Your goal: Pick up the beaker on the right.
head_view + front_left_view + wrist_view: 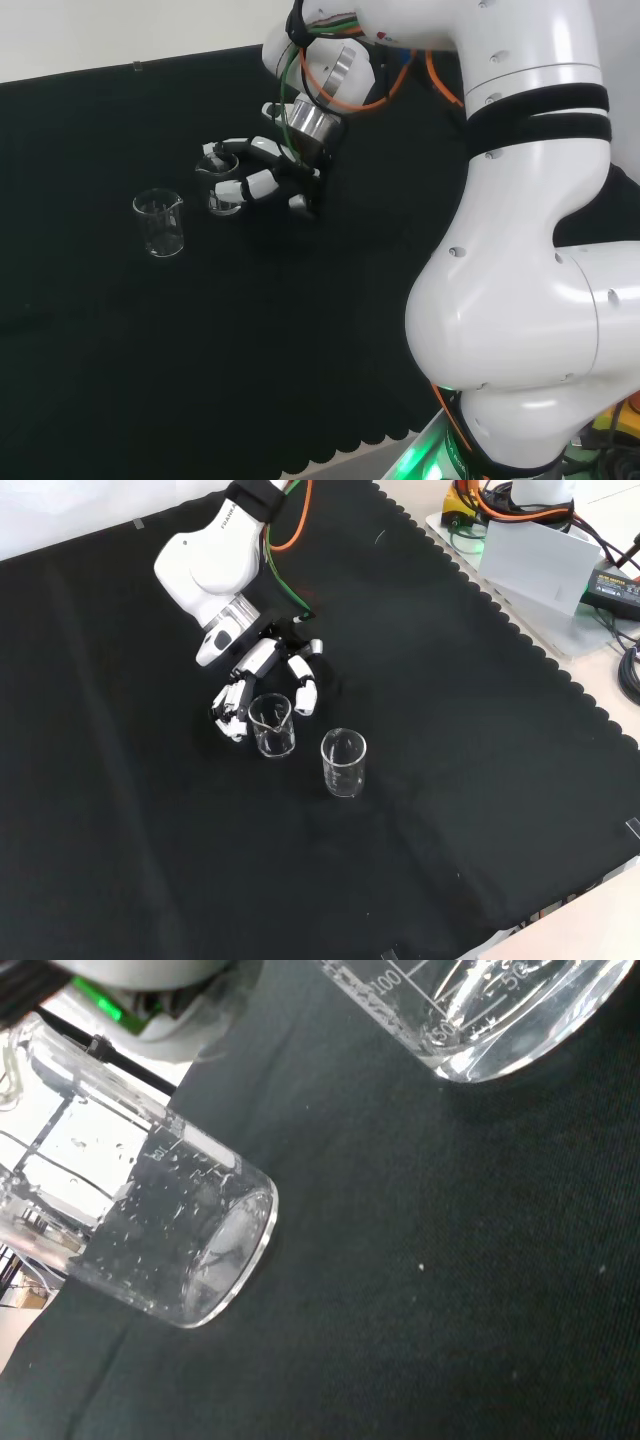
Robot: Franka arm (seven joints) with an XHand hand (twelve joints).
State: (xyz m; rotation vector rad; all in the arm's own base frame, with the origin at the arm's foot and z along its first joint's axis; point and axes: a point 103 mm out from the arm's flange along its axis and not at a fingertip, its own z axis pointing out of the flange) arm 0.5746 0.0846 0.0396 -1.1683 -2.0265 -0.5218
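Your hand is down low over the black cloth, fingers curled around the nearer beaker. In the head view that glass sits right inside the cage of fingers, with white fingertips on both sides of its rim. From the front view you can see the same beaker standing upright on the cloth just below the palm, a finger on its left and another on its right. Whether the fingertips actually press the glass or only bracket it, you cannot tell from these views.

The second beaker stands upright too, clear of the hand: beyond the fingertips to the left in the head view, and down to the right of the hand in the front view. The two glasses are near each other but not touching.

Past your palm, the wrist view shows both clear vessels close up, one beaker wall with droplets inside and another beaker's base with printed graduations.
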